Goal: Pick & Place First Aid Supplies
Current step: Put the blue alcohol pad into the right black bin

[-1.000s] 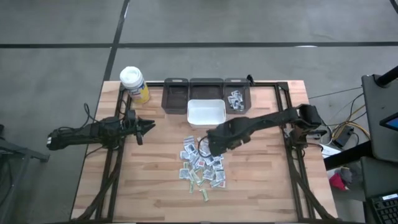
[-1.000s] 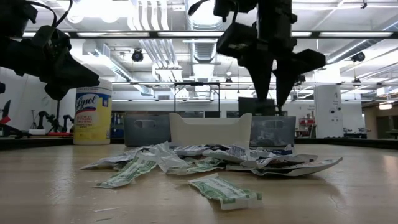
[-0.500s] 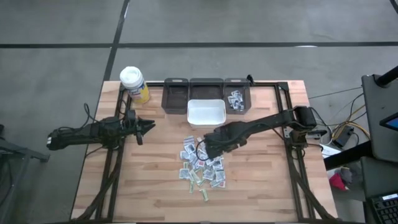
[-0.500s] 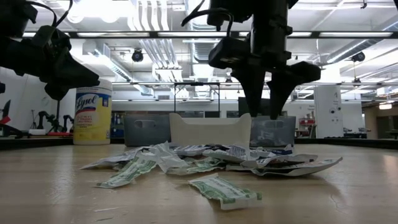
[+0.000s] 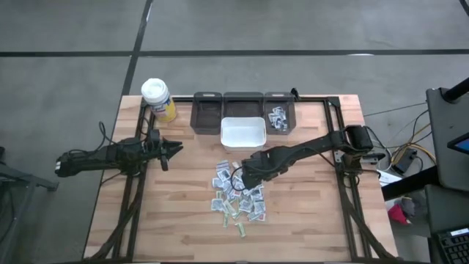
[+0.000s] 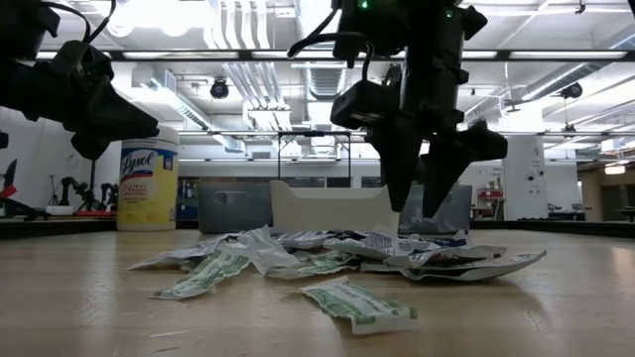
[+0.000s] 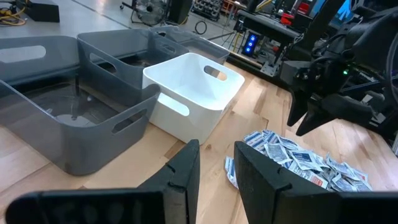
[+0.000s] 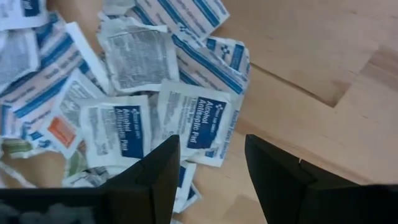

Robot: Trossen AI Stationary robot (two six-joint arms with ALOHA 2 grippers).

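The first aid supplies (image 5: 238, 194) are a loose heap of small white packets with blue, red and green print, lying flat on the wooden table near its middle. In the low view the heap (image 6: 337, 258) spreads across the front. My right gripper (image 6: 414, 208) hangs open just above the heap's far right part, fingers pointing down and touching nothing. In its wrist view a blue-printed packet (image 8: 198, 124) lies below the gap of my right gripper (image 8: 211, 143). My left gripper (image 5: 178, 147) waits open over the table's left side, also seen as my left gripper (image 7: 214, 149).
A white bin (image 5: 243, 132) stands just beyond the heap. Behind it are three grey bins (image 5: 242, 106), the right one (image 5: 279, 117) holding several packets. A white-capped yellow bottle (image 5: 157, 99) stands at the far left corner. Bare wood lies left and right of the heap.
My right gripper has come down toward the heap of packets, fingers still open and pointing down. The packets have not moved.
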